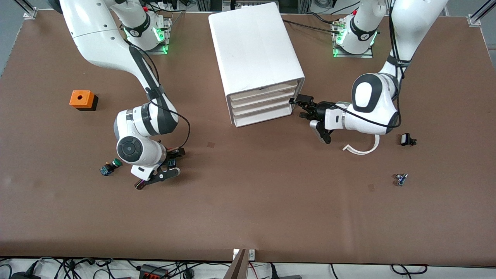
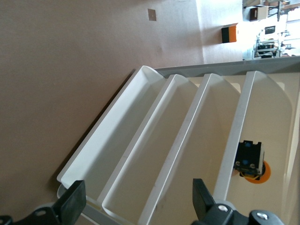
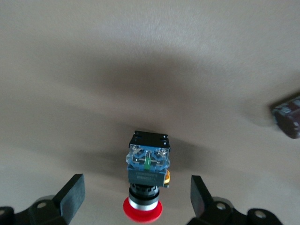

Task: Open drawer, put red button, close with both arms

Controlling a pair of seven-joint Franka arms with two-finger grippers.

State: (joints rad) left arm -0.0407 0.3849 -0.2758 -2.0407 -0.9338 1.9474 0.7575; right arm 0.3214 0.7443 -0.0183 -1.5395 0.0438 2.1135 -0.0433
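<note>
Right hand spread over the red button; left hand spread at the drawer fronts.

The small push button with a red mushroom cap, silver collar and black-and-blue block body [image 3: 146,187] lies on its side on the brown table [image 1: 248,201], between the wide-apart fingers [image 3: 70,197] of the right arm's black two-finger hand [image 1: 157,170], touching neither. Beside that hand, toward the right arm's end of the table, lies a similar button with a green cap [image 1: 109,167]. The left arm's black two-finger hand [image 1: 300,104], fingers also wide apart, sits at the corner of the boxy white cabinet [image 1: 255,58], just beside the shallow white plastic drawers [image 2: 154,140] with plain flat fronts, holding nothing.
</note>
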